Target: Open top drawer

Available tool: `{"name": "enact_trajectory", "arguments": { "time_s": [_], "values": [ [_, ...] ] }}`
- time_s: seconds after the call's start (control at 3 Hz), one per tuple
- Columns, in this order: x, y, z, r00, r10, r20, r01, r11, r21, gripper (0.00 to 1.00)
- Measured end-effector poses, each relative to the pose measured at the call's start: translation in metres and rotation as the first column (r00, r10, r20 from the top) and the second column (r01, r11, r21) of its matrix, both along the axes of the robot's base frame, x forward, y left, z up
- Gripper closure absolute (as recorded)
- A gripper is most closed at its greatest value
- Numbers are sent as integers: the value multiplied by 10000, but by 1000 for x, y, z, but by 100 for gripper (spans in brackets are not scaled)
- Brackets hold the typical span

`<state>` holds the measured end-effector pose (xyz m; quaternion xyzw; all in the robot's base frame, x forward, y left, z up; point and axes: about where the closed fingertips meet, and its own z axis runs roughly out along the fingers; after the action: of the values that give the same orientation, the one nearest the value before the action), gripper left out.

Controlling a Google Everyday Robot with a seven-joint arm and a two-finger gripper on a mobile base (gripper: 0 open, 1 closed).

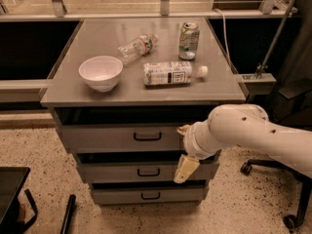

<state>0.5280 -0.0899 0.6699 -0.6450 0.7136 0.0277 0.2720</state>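
The top drawer [102, 139] is the uppermost and widest of three grey drawers under the grey cabinet top, with a small black pull handle [147, 136] at its middle. Its front sits closed under the top's edge. My gripper [184, 149] is at the end of the white arm, in front of the right part of the drawer fronts, to the right of the handle and apart from it. Its cream fingers [185, 168] stand apart, one above the other, with nothing between them.
On the cabinet top [68, 89] stand a white bowl [100, 72], a lying white bottle [171, 73], a lying clear bottle [137, 46] and a can [188, 40]. The middle drawer [107, 172] and bottom drawer [117, 195] lie below. A chair base [292, 199] is at right.
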Motion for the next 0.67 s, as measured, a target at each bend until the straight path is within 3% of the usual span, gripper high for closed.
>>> {"name": "enact_trajectory", "arguments": {
  "time_s": [0.33,0.67],
  "values": [
    [0,0,0,10000,0,1,0,10000,-1,0],
    [2,-1,26,9999,43,93,-42,9999,-108,0]
  ]
}}
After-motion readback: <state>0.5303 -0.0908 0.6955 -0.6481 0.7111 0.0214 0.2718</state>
